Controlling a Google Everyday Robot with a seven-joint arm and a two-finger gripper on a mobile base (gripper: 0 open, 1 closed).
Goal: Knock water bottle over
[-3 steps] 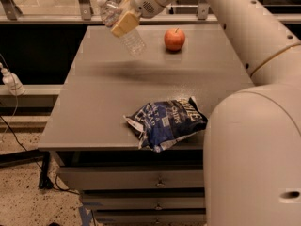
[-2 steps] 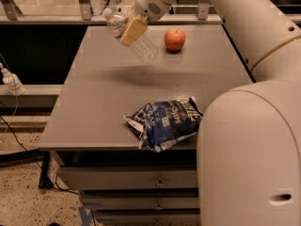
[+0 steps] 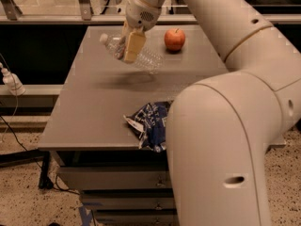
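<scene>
- Gripper [image 3: 128,51]: sits over the far-left part of the table, opening around the middle of the water bottle [image 3: 149,59]; one tan finger pad [image 3: 133,45] lies across the near side of the bottle.
- White bottle: at the far left, off the table, with a cable near it. Not part of the task.
- Table [image 3: 89,112]: grey top with drawers [image 3: 117,187] below. A soft shadow lies on it beneath the bottle.
- Water bottle: clear ribbed plastic, tilted far off upright, with its white cap [image 3: 103,38] pointing up-left and its base down-right. It appears to be clear of the tabletop.
- Chip bag [image 3: 151,126]: dark blue and crumpled, near the front edge, well apart from the bottle.
- Apple [image 3: 174,39]: red, at the far edge, just right of the bottle's base and apparently not touching it.
- Robot arm [image 3: 221,126]: large white links filling the right side.
- Task status, as judged: the tipping is mostly done, since the bottle no longer stands. What is left is to get it lying on its side on the tabletop and finish letting go.
</scene>
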